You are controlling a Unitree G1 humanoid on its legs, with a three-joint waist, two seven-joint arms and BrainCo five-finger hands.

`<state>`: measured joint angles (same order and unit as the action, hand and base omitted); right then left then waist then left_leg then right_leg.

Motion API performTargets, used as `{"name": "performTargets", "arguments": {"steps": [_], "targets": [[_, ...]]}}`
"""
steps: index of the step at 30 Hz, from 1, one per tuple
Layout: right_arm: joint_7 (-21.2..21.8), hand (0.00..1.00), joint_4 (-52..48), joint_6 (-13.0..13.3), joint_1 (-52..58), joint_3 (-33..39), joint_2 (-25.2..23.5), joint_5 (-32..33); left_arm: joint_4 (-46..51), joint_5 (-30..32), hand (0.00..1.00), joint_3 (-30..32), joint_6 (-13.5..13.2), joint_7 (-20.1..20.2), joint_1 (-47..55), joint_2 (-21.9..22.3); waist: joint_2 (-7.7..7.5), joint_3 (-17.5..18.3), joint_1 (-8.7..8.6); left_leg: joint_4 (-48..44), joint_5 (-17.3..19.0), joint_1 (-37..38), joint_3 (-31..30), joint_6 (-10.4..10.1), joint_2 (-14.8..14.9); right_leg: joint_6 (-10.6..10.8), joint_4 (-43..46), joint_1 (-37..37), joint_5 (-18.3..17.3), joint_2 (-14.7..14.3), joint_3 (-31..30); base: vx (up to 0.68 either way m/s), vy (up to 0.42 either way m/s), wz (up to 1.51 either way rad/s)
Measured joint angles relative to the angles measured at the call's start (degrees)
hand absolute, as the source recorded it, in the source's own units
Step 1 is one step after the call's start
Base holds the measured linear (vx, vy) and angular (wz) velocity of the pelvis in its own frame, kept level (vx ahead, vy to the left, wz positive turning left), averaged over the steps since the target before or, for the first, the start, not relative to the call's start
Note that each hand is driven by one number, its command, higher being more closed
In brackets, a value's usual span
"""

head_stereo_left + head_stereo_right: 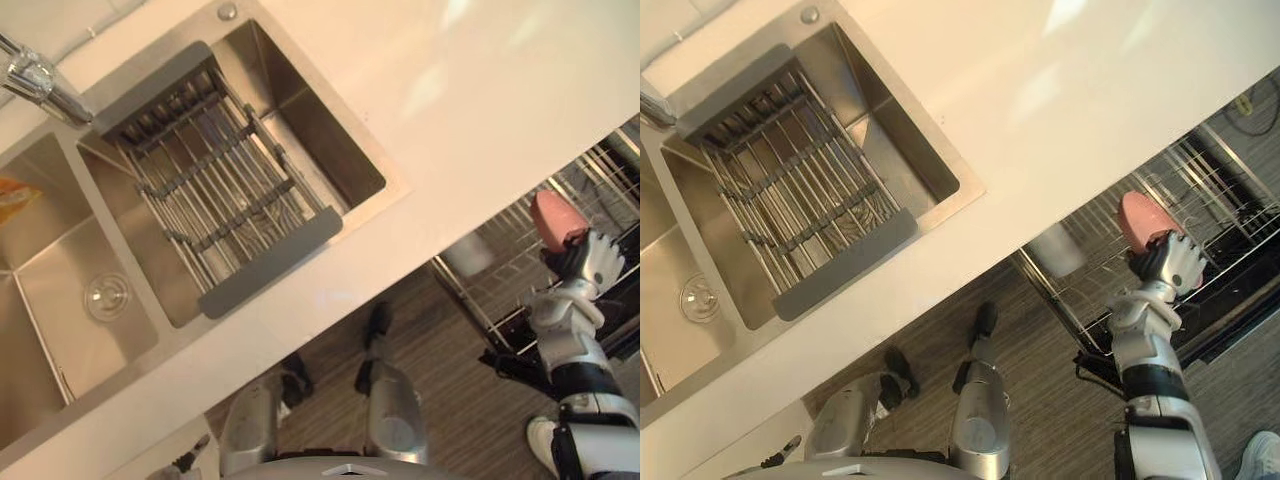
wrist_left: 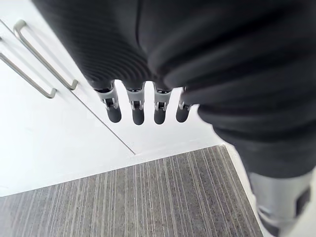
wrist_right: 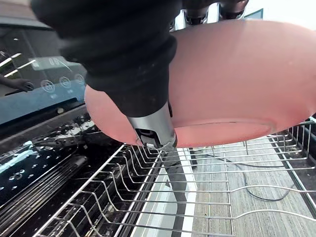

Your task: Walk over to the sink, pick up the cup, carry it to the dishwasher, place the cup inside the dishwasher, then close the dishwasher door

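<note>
The sink point(image 1: 300, 110) was brushed metal with a dull satin sheen. The drying rack point(image 1: 215, 190) in it had bare metal rods and matt grey end plates that looked plastic. The tap point(image 1: 40, 85) was polished, mirror-bright metal. The counter point(image 1: 480, 100) was pale, smooth and glossy. The plate point(image 3: 237, 79) looked like smooth, matt pink plastic. The wire rack point(image 1: 1200, 185) was thin bright metal. The dishwasher panel point(image 3: 34, 98) was glossy black. The floor point(image 2: 148, 197) was matt grey with a streaked grain. The cabinet door point(image 2: 49, 138) was smooth white, with satin metal handles point(image 2: 44, 54).
</note>
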<state>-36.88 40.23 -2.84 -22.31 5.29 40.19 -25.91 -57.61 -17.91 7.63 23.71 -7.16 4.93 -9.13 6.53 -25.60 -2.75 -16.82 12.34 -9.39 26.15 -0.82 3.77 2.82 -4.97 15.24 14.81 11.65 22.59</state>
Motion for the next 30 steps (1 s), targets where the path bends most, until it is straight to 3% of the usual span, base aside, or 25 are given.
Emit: {"name": "performTargets", "arguments": {"steps": [3, 4, 5, 7, 13, 20, 26, 30], "targets": [[1.8, 1.00, 4.2, -0.3, -3.5, -0.7, 1.5, 2.2, -1.1, 0.0, 0.00, -1.6, 0.0, 0.7, -2.2, 0.0, 1.77, -1.0, 0.16, 0.1, 0.0, -0.9, -2.9, 0.0, -0.5, 0.0, 0.4, 1.0, 1.0, 0.1, -0.4, 0.02, 0.058, -0.05], [1.9, 0.00, 5.4, -0.5, -4.4, -0.8, 1.5, 3.5, -1.4, 0.0, 0.00, -2.0, -0.1, 1.2, -2.9, 0.0, 2.31, -1.4, 0.12, 0.2, 0.0, -0.9, -3.0, 0.0, -0.6, 0.1, 0.4, 1.0, 1.1, 0.1, -0.5, 0.01, 0.075, 0.00], [1.9, 0.00, 7.1, -1.0, -5.4, -0.8, 1.6, 7.0, -1.7, 0.0, 0.00, -2.9, -0.7, 1.4, -3.7, 0.2, 3.22, -1.8, 0.05, 0.8, 0.0, -1.0, -3.5, 0.0, -1.0, 0.1, 0.4, 1.2, 1.3, 0.1, -0.8, 0.01, 0.075, 0.00], [1.9, 0.00, 8.6, -0.9, -6.2, -0.8, 1.7, 11.3, -1.8, -0.5, 0.00, -3.9, -1.9, 1.2, -3.7, 0.3, 3.46, -1.9, 0.35, 1.6, -0.4, -1.4, -3.9, -0.1, -1.3, 0.2, 0.4, 2.1, 1.4, 0.2, -1.5, 0.01, 0.066, -0.06], [3.1, 0.00, 8.4, -0.8, -6.2, -0.6, 2.0, 13.9, -2.2, -3.2, 0.00, -4.4, -2.2, 0.4, -3.8, 0.9, 4.75, -2.7, 0.48, 3.3, -2.0, -1.5, -6.0, -0.4, -2.8, 0.2, 0.4, 2.9, 1.7, 1.1, -1.6, -0.01, 0.047, 0.01], [3.3, 0.00, 2.6, 0.7, -3.7, 4.7, 0.7, 22.8, -2.8, -2.6, 0.00, -4.2, -3.3, 1.6, -3.8, 1.7, 4.77, -2.8, -0.26, 4.2, -2.3, -0.1, -6.9, -0.2, -3.0, -0.1, 0.4, 1.7, 1.8, 1.1, -1.4, -0.05, 0.037, 0.03], [3.8, 0.00, -12.4, 5.4, 3.5, 10.8, -5.8, 24.5, -2.7, -1.4, 0.00, -2.2, -3.4, 1.6, -3.7, 2.0, 2.45, -3.6, -2.05, 5.3, -2.5, 4.1, -7.2, -0.6, -2.2, 0.2, 0.4, -2.7, 0.2, 0.9, -0.3, -0.03, 0.012, 0.04], [3.8, 0.00, -18.5, 5.8, 7.6, 14.1, -8.0, 24.6, -2.7, 3.2, 0.00, 1.8, -0.9, 2.7, -1.2, 1.6, -1.46, -1.2, -2.11, 4.5, -1.6, 7.6, -6.8, -1.6, -0.3, -0.1, 0.4, -6.3, 0.0, -1.0, -0.1, 0.04, -0.013, -0.03]]}}
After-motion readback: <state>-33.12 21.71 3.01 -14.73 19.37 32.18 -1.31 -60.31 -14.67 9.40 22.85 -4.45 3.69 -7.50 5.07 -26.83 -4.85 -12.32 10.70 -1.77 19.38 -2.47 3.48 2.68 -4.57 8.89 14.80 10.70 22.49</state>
